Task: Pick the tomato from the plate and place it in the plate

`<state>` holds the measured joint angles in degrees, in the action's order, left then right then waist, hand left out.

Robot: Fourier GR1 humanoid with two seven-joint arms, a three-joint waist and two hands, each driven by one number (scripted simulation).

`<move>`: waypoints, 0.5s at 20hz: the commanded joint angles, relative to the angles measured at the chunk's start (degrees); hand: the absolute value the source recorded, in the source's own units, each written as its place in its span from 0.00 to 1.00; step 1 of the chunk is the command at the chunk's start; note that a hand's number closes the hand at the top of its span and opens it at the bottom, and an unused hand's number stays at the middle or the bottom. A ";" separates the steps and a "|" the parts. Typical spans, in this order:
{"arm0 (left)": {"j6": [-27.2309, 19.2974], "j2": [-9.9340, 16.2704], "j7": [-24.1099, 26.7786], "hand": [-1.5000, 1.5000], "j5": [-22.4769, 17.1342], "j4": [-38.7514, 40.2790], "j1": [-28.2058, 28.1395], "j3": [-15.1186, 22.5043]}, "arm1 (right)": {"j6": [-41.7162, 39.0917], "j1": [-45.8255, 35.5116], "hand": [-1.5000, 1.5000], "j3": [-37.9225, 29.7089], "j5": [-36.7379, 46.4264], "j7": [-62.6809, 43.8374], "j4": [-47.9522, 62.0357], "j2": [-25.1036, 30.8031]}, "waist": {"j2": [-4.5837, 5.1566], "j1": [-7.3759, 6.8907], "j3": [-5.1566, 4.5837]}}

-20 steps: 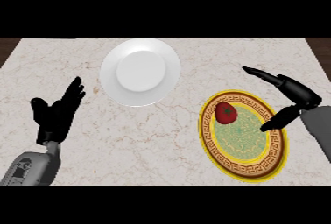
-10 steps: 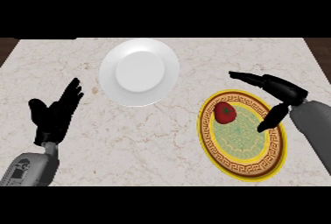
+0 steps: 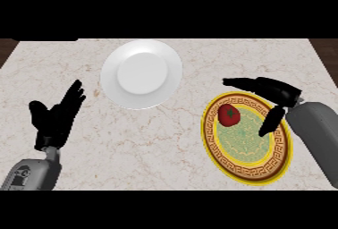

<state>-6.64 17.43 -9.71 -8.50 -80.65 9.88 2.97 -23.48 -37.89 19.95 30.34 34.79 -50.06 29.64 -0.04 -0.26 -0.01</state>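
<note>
Well, the right hand [image 3: 276,96] hangs open, fingers spread, just right of the tomato [image 3: 229,115] on the gold plate [image 3: 277,167]. Left hand [image 3: 56,118] rests open, white plate [image 3: 141,73] beyond it; no writing shows.

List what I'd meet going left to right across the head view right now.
Left hand, resting open with its fingers up → white plate → tomato on the yellow patterned plate → right hand, open over that plate's right side.
</note>
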 commanded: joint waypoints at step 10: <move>4.91 -0.16 -0.05 0.50 0.72 -3.32 -3.28 -3.17 | 1.95 -0.07 0.00 -2.97 10.79 -1.27 3.38 -5.59 | 0.04 -0.29 0.02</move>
<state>-4.16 16.32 -7.65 -6.88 -79.13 9.57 0.46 -22.27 -38.09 17.85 38.38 32.55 -48.12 24.84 0.02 -0.30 0.00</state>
